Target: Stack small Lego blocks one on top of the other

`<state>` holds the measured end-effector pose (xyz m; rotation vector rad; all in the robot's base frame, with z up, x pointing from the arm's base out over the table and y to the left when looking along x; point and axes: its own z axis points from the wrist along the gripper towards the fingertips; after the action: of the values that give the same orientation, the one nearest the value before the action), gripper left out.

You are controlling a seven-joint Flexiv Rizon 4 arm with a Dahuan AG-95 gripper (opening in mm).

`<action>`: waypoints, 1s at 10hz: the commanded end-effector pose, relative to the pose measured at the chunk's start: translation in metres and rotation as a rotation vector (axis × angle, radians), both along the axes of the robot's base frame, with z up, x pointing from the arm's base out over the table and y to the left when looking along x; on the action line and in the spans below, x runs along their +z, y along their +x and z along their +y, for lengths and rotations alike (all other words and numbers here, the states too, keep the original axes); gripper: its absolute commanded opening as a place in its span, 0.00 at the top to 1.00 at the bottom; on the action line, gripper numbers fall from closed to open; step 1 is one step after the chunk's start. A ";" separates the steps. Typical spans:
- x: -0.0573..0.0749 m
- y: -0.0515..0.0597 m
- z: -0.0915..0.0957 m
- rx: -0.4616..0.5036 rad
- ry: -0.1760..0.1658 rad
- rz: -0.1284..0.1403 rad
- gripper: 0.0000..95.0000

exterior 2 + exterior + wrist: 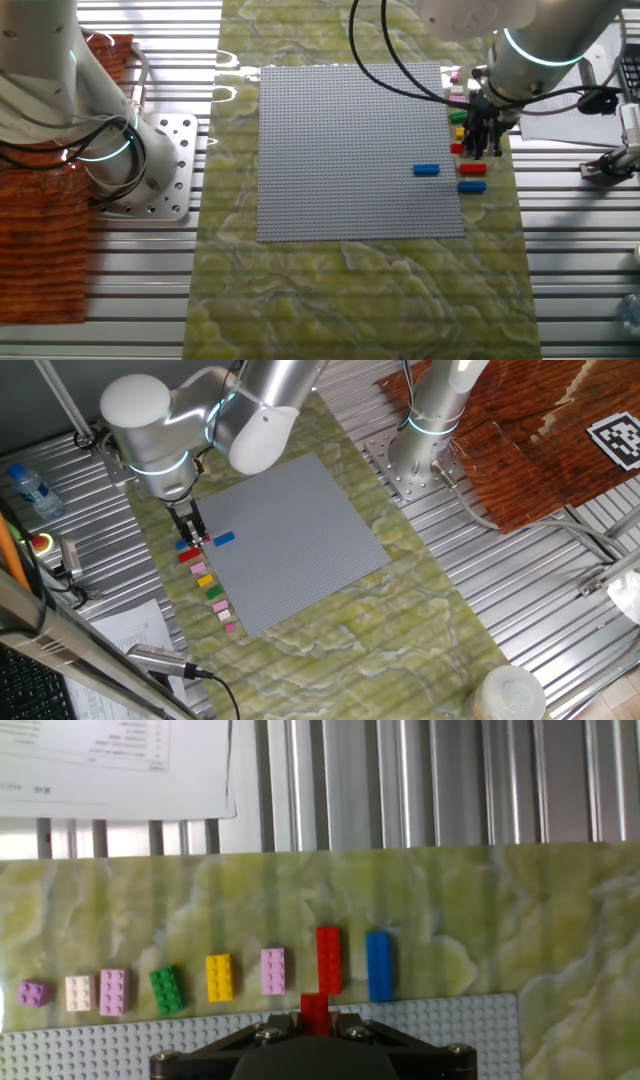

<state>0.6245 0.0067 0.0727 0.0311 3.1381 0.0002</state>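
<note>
My gripper [315,1020] is shut on a small red brick [315,1010] that sticks out between the jaws. It hovers over the near edge of the grey baseplate [90,1050], just in front of a row of small bricks on the green mat. The row runs purple [33,993], white [78,992], pink [113,991], green [167,990], yellow [220,977], pink [273,970], long red [329,960], long blue [379,965]. In one fixed view the gripper [196,534] stands at the row's upper end. A blue brick [224,539] lies alone on the baseplate [290,530], close beside it.
Paper sheets [110,765] lie on the ribbed metal table beyond the mat. A water bottle [28,490] and a red button [42,543] stand at the left. A second arm's base [425,455] is bolted behind the baseplate.
</note>
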 end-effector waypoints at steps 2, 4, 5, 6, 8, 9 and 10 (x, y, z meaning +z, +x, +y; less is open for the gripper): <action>0.000 0.000 0.000 0.038 0.003 -0.015 1.00; 0.000 -0.002 0.000 0.049 0.000 -0.015 1.00; -0.003 -0.011 -0.001 0.059 -0.002 -0.013 1.00; -0.006 -0.019 -0.004 0.070 -0.001 -0.023 1.00; -0.013 -0.035 -0.003 0.071 0.000 -0.036 1.00; -0.014 -0.036 -0.003 0.069 -0.003 -0.034 1.00; -0.015 -0.039 -0.004 0.069 -0.003 -0.034 1.00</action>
<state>0.5812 0.0028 0.0577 -0.0787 3.1075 -0.0080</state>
